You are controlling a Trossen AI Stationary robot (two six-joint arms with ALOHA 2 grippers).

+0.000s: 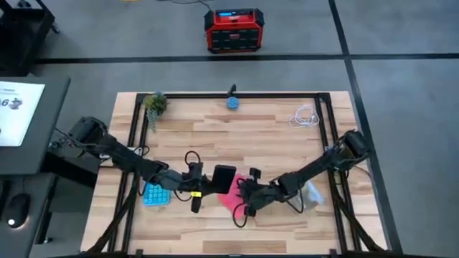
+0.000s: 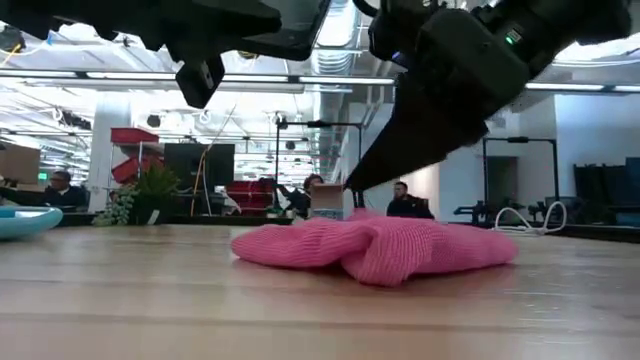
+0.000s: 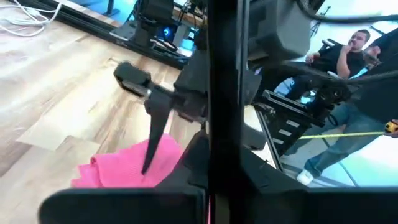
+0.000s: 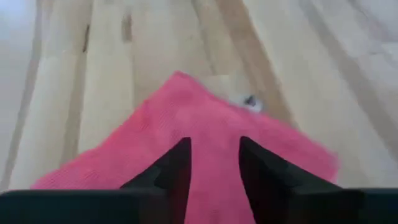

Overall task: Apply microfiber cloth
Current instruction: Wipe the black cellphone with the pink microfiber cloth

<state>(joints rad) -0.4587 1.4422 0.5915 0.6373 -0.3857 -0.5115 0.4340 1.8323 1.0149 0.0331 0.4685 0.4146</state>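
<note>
The pink microfiber cloth (image 1: 231, 195) lies bunched on the wooden table (image 1: 251, 136), near its front middle; it also shows in the low view (image 2: 380, 245). My right gripper (image 4: 214, 146) slants down over the cloth from the table's right. Its fingers are a little apart, with cloth (image 4: 205, 106) showing between them. My left gripper (image 1: 206, 183) comes from the table's left and is shut on a black phone (image 1: 224, 178). The phone is held above the table beside the cloth and shows edge-on in the left wrist view (image 3: 225, 74). My left gripper holds the phone by its left end (image 1: 216, 179), coming level from the table's left. The phone is lifted clear of the table. The fingers' exact place on it is hidden by the phone itself. My right gripper's fingertip (image 2: 352, 186) stands at the top of the bunched cloth; I cannot tell whether it touches.
A light-blue calculator (image 1: 154, 195) lies under the left arm near the front left. At the far edge stand a small plant (image 1: 154, 104) and a blue object (image 1: 233, 102), with a white cable (image 1: 305, 117) at the far right. A clear packet (image 1: 313, 192) lies under the right arm.
</note>
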